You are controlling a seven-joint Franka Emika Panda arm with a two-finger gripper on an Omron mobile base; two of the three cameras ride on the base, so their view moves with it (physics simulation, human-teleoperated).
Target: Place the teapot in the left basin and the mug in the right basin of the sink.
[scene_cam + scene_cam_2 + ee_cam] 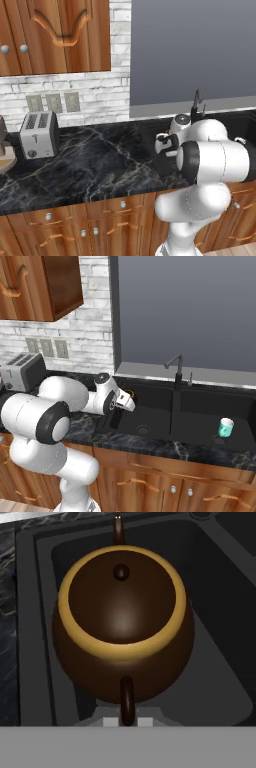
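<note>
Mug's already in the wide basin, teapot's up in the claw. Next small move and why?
Probably lower straight down, then open. In the hand view the teapot hangs by its handle in the shut claw, over the floor of the left basin. The right base view puts the claw above that narrower basin, while the mug already stands in the right basin.

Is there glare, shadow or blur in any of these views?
Hand view: soft highlight on the teapot lid, sharp edges, no blur. Right base view: the mug is crisp in the sink's flat black; no hard shadows. Left base view: even light on the counter.
</note>
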